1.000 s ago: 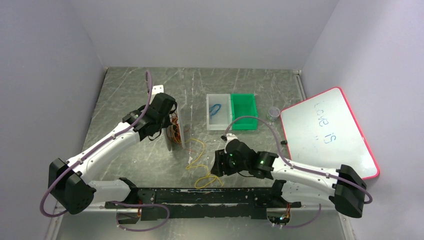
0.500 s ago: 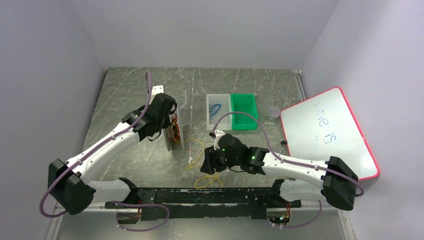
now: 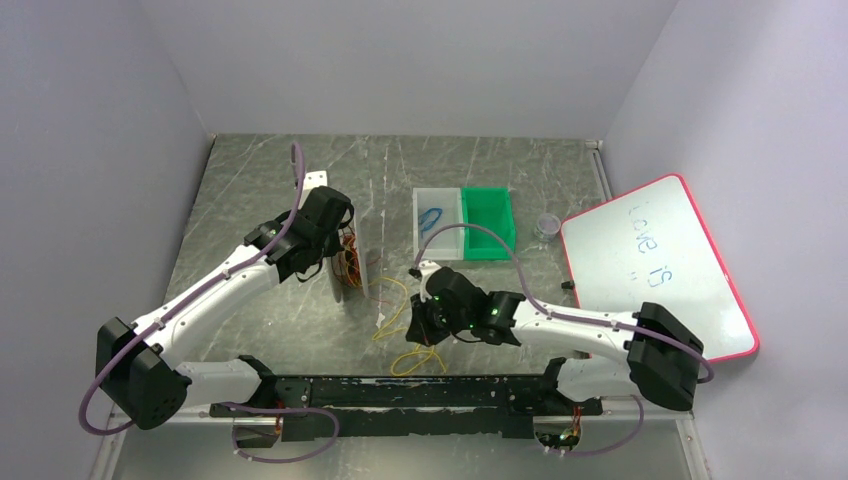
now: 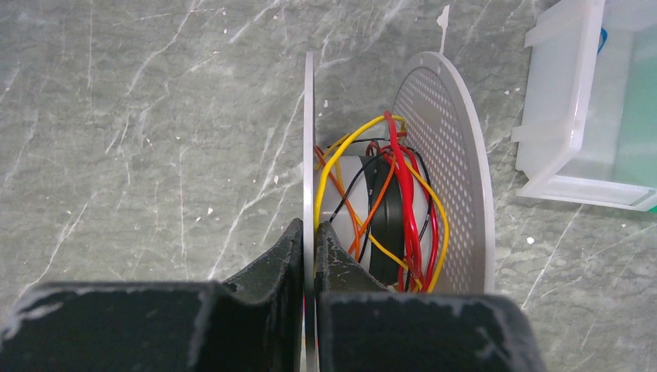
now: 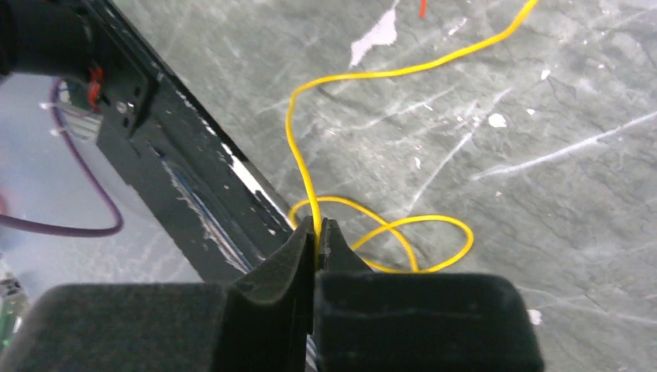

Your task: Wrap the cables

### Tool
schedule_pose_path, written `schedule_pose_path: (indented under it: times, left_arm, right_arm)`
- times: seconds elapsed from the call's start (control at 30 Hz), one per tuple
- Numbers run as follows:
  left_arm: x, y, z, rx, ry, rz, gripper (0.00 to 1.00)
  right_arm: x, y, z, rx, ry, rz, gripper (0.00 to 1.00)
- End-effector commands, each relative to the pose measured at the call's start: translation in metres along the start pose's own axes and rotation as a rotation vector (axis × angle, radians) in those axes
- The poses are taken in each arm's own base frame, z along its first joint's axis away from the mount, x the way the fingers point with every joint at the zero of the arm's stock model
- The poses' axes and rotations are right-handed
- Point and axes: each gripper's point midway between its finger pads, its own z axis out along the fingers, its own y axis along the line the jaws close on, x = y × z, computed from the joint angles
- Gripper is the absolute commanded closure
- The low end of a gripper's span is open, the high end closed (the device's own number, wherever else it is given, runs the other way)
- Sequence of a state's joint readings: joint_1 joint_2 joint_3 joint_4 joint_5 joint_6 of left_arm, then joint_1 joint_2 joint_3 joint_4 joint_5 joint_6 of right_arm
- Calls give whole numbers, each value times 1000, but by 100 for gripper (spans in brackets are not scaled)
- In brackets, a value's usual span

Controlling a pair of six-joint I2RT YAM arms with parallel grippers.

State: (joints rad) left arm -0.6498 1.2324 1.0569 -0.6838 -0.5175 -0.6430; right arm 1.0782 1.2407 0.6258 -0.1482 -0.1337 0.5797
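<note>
Right gripper [image 5: 316, 232] is pinched shut on the yellow cable [image 5: 387, 74], whose loose loops lie on the table [image 5: 503, 155] toward 6 o'clock. Left gripper [image 4: 308, 240] is clamped on the thin flange of the spool [image 4: 457, 155], wound with yellow, orange and red cables [image 4: 395, 170]. Whiteboard [image 3: 650, 265] at 3 o'clock reads "Love IS".

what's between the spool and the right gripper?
The loose yellow cable, looping across the table from the spool side to the right gripper, which pinches it. Clearest in the top view.
</note>
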Motion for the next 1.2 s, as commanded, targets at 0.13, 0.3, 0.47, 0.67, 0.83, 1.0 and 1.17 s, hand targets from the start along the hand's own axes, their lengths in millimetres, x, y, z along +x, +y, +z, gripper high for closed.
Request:
schedule_pose_path:
  times: [0.13, 0.3, 0.47, 0.67, 0.83, 1.0, 1.17]
  left_arm:
    - [-9, 0, 2, -28, -30, 1, 93]
    - [-16, -3, 5, -40, -44, -2, 93]
    - [-20, -6, 12, -64, -45, 13, 93]
    - [-15, -8, 19, -77, -32, 38, 93]
    - [-15, -8, 13, -66, -51, 75, 93]
    - [-11, -8, 6, -47, -60, 99, 93]
    - [-6, -10, -1, -4, -69, 98, 93]
  right_arm:
    - [-15, 32, -26, -91, -3, -135, 100]
    - [-10, 68, -67, -249, 51, -208, 100]
    - [-15, 94, -112, -333, 51, -252, 100]
    - [-63, 114, -161, -315, -121, -287, 100]
    - [-111, 118, -183, -219, -272, -304, 100]
    - [-152, 131, -200, -186, -389, -344, 100]
    - [-194, 135, -222, -102, -524, -362, 100]
